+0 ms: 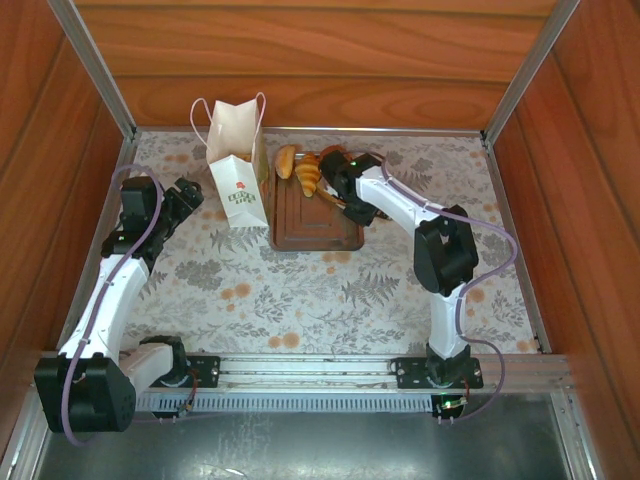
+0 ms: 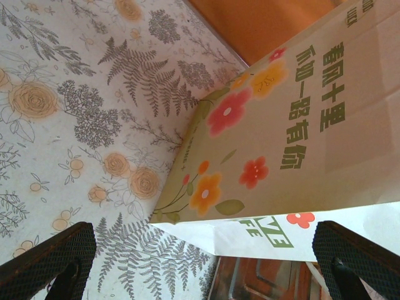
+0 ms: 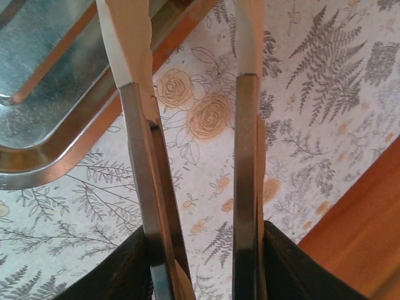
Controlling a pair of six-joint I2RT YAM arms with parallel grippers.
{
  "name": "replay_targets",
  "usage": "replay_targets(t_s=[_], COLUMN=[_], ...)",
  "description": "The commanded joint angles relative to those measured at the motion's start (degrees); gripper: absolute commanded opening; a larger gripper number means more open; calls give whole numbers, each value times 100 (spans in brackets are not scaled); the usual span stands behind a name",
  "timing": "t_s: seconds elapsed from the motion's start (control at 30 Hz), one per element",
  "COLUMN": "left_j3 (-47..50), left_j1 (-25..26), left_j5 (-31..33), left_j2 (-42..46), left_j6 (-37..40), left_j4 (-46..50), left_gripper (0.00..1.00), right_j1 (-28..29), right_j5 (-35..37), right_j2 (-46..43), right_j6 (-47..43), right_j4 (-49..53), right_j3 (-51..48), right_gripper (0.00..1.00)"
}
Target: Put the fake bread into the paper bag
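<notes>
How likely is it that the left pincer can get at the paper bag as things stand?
Probably yes. The left pincer is open, facing the paper bag close by, with only bare tablecloth between them. The right pincer, holding tongs, is by the tray.

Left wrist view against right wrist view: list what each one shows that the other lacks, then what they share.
Left wrist view: the paper bag, its flowered side and green lettering close up, ahead of the wide-open left gripper. Right wrist view: the metal tongs clamped in the right gripper, their white-tipped arms reaching out over the table. Shared: the floral table cover, an edge of the brown tray and a strip of wooden wall.
</notes>
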State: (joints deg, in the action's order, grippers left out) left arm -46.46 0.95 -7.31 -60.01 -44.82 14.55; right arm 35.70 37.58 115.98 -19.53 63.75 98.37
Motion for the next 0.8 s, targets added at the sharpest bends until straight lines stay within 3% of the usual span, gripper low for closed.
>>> replay_targets(t_s=[0.0,0.3,0.77], left_j3=[-76,-178,-430], left_j1=[41,36,34], left_j5=[65,183,238], left_j2=[50,198,302], left_j6=[55,168,262], left_j4=[-47,83,232], left_gripper=[95,95,95], right_j1=[66,165,175], right_j5=[477,621,114], right_j2=[37,-223,-1093], right_j6=[-161,-353,-277], right_j4=[137,-122,-258], right_j3=[108,-43,-396], right_gripper=[40,20,7])
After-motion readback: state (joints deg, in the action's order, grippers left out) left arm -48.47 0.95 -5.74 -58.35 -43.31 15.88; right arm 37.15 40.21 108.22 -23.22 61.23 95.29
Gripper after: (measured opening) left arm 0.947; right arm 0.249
